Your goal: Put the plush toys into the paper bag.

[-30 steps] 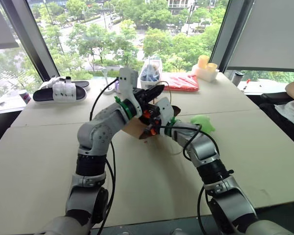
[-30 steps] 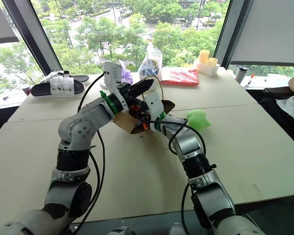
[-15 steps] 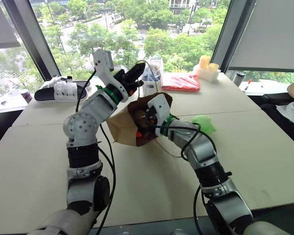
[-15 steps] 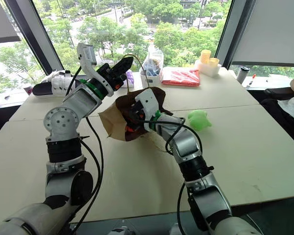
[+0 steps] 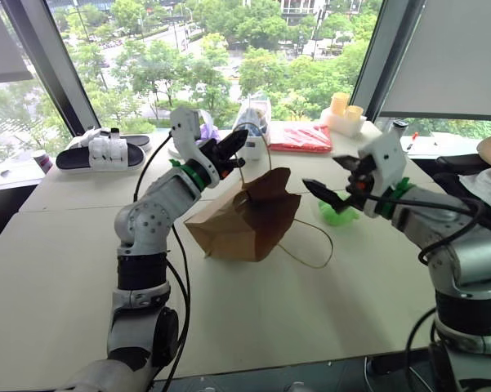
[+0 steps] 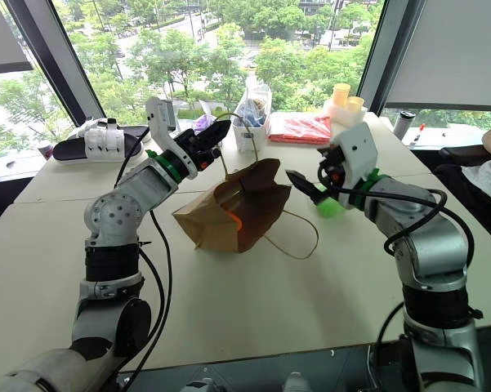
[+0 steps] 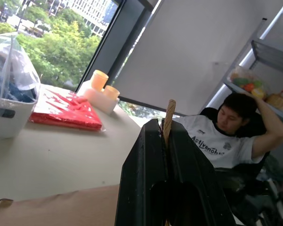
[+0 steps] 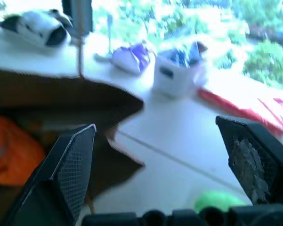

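Ok so here's my view from the remote station. The plain brown kraft paper bag (image 6: 233,214) is lying tipped on the beige table (image 6: 229,310), mouth facing right, and my left gripper (image 5: 231,148) is pinched shut on one of its thin tan string handles (image 7: 169,115), holding that side up from about 11 o'clock of the bag. The other handle loop trails loose on the table at roughly 4 o'clock.

The bright orange plush toy (image 8: 14,150) sits inside the bag; I can see it glowing through the opening. The light green rounded plush toy (image 6: 330,205) is on the table at 3 o'clock of the bag, well apart from it. My right gripper (image 6: 310,186) hangs between the two with its jaws spread wide and nothing in them, just beside the green one.

My take on handling: the green toy looks soft and light, so it'll squash rather than slip. I'd grab it across the fat middle of the body, not a limb, so it doesn't flop. The bag is thin paper, light and crumply, and I'd guess it slides or folds if I shove the toy in hard, so the string hold is what's keeping that mouth open.
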